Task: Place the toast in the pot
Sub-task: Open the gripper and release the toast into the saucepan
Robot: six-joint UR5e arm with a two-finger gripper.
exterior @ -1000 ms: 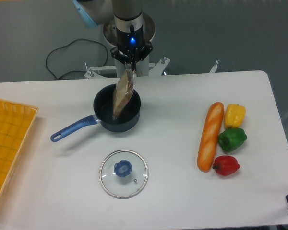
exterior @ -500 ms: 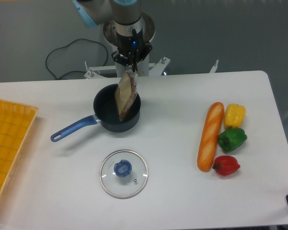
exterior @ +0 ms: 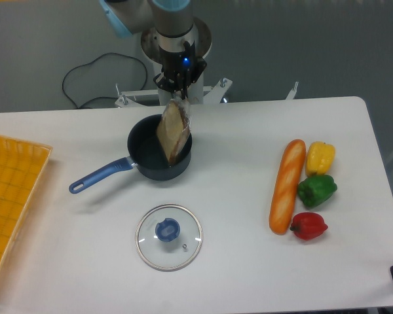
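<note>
On the white worktop [exterior: 236,261], the glass lid [exterior: 169,237] lay nearest. The baguette [exterior: 287,186] and three peppers [exterior: 316,190] lay right; the orange basket [exterior: 10,203] sat left. The toast [exterior: 173,133] stood tilted in the pot [exterior: 158,156], its top pinched by the tool [exterior: 179,95]. A grey wall [exterior: 301,46] stood behind.

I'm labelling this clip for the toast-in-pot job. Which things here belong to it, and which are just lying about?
Part of the job:
- toast, standing on edge in the pot
- pot
- gripper, just above the toast

Lying about:
- glass lid
- baguette
- yellow pepper
- green pepper
- red pepper
- orange basket
</note>
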